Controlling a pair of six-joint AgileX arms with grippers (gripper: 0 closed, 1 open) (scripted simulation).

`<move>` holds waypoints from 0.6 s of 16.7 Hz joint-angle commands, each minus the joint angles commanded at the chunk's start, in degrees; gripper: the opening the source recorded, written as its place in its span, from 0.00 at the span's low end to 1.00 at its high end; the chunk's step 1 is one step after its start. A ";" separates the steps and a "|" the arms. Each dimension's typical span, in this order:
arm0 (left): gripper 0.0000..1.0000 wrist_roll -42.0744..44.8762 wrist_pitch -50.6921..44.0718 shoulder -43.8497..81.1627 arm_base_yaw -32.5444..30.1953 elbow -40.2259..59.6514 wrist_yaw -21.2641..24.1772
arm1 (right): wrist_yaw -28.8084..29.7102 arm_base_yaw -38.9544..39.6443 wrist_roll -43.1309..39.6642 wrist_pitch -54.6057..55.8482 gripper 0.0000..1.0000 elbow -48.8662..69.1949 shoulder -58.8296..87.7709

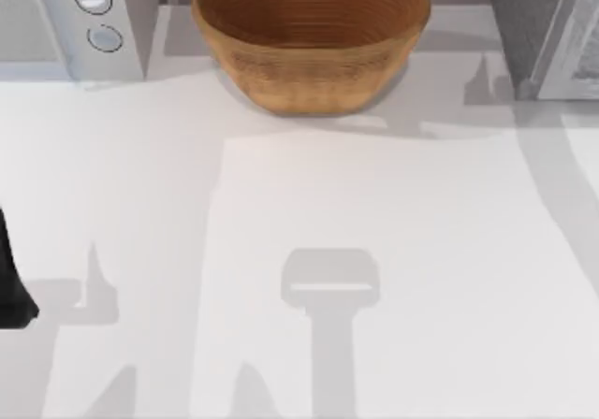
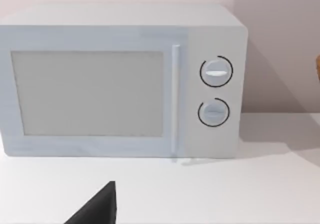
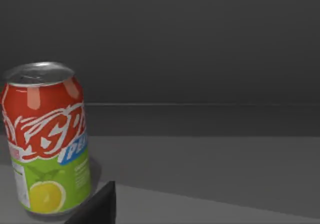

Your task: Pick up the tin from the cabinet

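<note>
Brown woven fibre forms the wide, round bowl (image 1: 312, 36) at the far middle of the smooth white table (image 1: 299, 251), its ribbed wall curving down to a narrower base. A boxy pale-grey microwave (image 2: 120, 81) stands at the far left, with a flat matte door panel, a slim vertical handle and two round dials (image 2: 216, 71) stacked one above the other. At the far right stands a grey cabinet (image 1: 547, 31) with a lighter panel beside it. The tin (image 3: 46, 136) stands upright on a dark grey shelf inside a shadowed compartment: a glossy cylinder with a silvery top, red upper label with white lettering, and a green lower band bearing a yellow citrus slice. The right gripper (image 3: 97, 209) shows as a dark wedge just beside the tin, and I cannot tell whether it is open or closed. The left gripper (image 2: 97, 209) faces the microwave; its state I likewise cannot tell.
</note>
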 joint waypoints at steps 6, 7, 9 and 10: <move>1.00 0.00 0.00 0.00 0.00 0.00 0.00 | 0.67 0.66 0.12 -1.47 1.00 6.17 4.63; 1.00 0.00 0.00 0.00 0.00 0.00 0.00 | 0.67 0.66 0.12 -1.47 1.00 6.17 4.63; 1.00 0.00 0.00 0.00 0.00 0.00 0.00 | 0.80 0.61 0.08 -1.27 1.00 6.04 4.54; 1.00 0.00 0.00 0.00 0.00 0.00 0.00 | 1.58 1.39 -0.05 -0.83 1.00 5.97 4.90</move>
